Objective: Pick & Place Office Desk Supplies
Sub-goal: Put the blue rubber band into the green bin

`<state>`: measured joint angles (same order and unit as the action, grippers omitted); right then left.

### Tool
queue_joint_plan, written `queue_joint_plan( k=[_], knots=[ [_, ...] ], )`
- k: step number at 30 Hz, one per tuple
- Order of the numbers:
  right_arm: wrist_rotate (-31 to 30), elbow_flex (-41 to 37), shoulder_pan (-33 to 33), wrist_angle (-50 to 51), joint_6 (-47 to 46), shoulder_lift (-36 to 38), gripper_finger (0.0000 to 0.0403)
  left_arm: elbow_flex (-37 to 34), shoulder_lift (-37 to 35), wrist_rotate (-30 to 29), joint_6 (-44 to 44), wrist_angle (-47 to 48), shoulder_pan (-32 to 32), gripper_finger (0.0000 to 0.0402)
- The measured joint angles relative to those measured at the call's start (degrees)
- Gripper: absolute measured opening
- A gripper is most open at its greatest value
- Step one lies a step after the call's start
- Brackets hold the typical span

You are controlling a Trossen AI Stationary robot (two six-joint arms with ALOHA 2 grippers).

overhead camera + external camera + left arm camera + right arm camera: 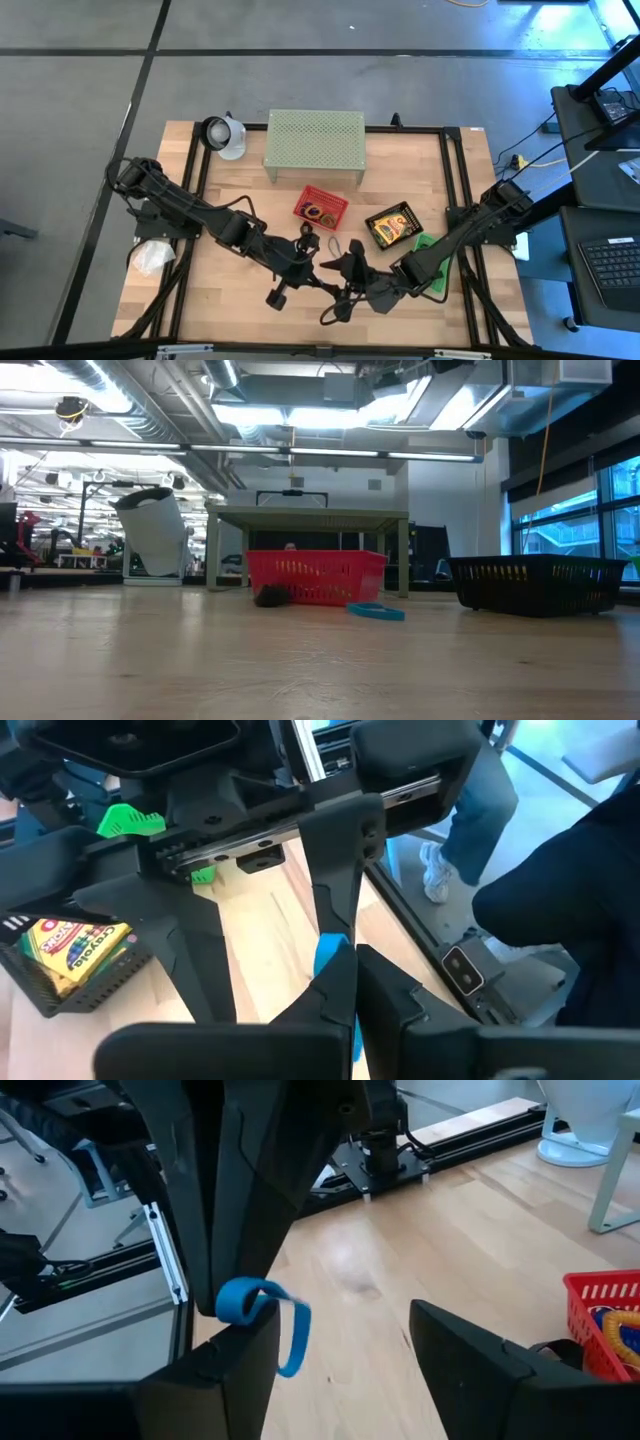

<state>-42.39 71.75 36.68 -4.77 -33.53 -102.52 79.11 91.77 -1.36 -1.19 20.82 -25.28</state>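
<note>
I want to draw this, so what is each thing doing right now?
Left claw: shut on blue loop.
Blue loop: pinched, hanging in the air.
Right claw: open, close to the blue loop.
Second loop: lying flat.
Red basket: upright, loops inside.
Black basket: upright, crayon box inside.
Shelf: standing on its legs.
</note>
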Motion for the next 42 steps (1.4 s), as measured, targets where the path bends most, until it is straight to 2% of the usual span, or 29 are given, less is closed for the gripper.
queue_joint_plan(
  k=[13, 20, 26, 30, 34, 37, 40, 42],
  knots=[
    [0.2, 0.0, 0.1, -2.5, 1.5, 0.0, 0.0208, 0.0, 0.0, 3.0, 0.4, -1.5, 0.0, 0.0001],
    [-0.6, 0.0, -0.3, -3.8, 2.3, 0.1, 0.0207, 0.0, 0.0, 7.1, 1.0, -3.3, -0.1, 0.0001],
    [2.8, 0.0, -0.7, -4.8, 3.0, 0.1, 0.0192, 0.0, 0.0, 6.9, 1.1, -3.2, 0.0, 0.0001],
    [2.8, 0.0, -0.8, -5.0, 3.0, 0.1, 0.0159, 0.0, 0.0, 6.9, 1.1, -3.1, 0.0, 0.0001],
    [4.9, 0.0, -0.7, -5.0, 3.0, 0.1, 0.0096, 0.0, 0.0, 7.3, 1.5, -2.9, 0.0, 0.0001],
    [5.9, 0.0, -0.7, -5.0, 3.7, 0.1, 0.0046, 0.0, 0.0, 10.2, 3.5, -0.1, -0.1, 0.0001],
    [9.4, 0.0, -0.4, -4.4, 4.6, 0.1, 0.0013, 0.0, 0.3, 9.8, 5.4, 6.0, -1.0, 0.0001],
    [13.9, 0.0, -0.3, -3.6, 4.3, 0.1, 0.0005, 0.0, 0.6, 9.0, 5.5, 9.5, -2.2, 0.0001]
  ],
)
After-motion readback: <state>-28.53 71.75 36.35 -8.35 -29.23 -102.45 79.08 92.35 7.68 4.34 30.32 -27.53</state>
